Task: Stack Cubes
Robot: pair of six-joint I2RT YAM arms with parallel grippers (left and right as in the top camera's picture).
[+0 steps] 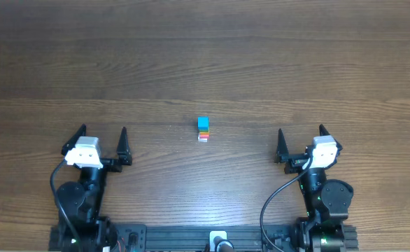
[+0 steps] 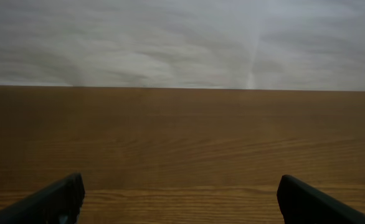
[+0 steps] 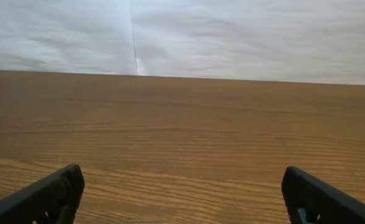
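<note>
— Brown wood-grain table (image 1: 205, 63), top view: what stands on it?

— One cube stack (image 1: 203, 130), near the table's centre. The blue cube (image 1: 203, 122) is uppermost and the orange cube (image 1: 203, 131) lies directly beneath it. The bottom cube (image 1: 203, 138) shows red and white, too small to resolve further.

— Where are the arms relative to the stack?

— The left gripper (image 1: 103, 131) lies at 9 o'clock from the stack, well apart from it. The right gripper (image 1: 301, 131) lies at 3 o'clock, equally clear of it. Both point toward 12 o'clock, with the arm bases at 6 o'clock.

— And the jaws?

— Each pair is spread wide, with only bare wood showing between them. Neither pair touches any cube.

— What do the wrist views add?

— Each shows its own two dark fingers set far apart over the wood. The table runs on to its far edge, and a white backdrop (image 2: 182, 37) rises behind it.
</note>
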